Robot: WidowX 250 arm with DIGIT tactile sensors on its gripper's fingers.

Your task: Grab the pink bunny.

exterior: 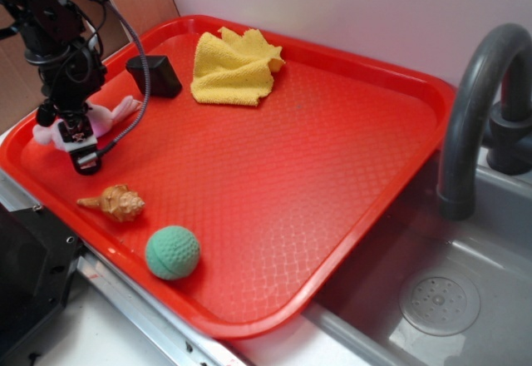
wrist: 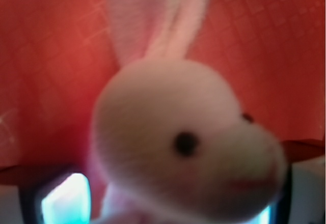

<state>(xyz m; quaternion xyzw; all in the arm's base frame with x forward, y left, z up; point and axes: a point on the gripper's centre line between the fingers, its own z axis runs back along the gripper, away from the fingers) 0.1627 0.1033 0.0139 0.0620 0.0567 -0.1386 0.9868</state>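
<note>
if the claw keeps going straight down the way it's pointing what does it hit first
Most likely the pink bunny: it fills the wrist view right ahead of the claw. Below it is the red tray. Whether they already touch is unclear.

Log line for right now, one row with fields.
phase: grasp approach | end effector: over small pale-pink plush bunny, left end of red plastic tray | closure: cannot tell | wrist: bunny head fills view

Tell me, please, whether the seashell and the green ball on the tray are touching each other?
Apart. The exterior view shows a clear strip of bare red tray between the seashell and the green ball, which lies nearer the tray's front edge.
</note>
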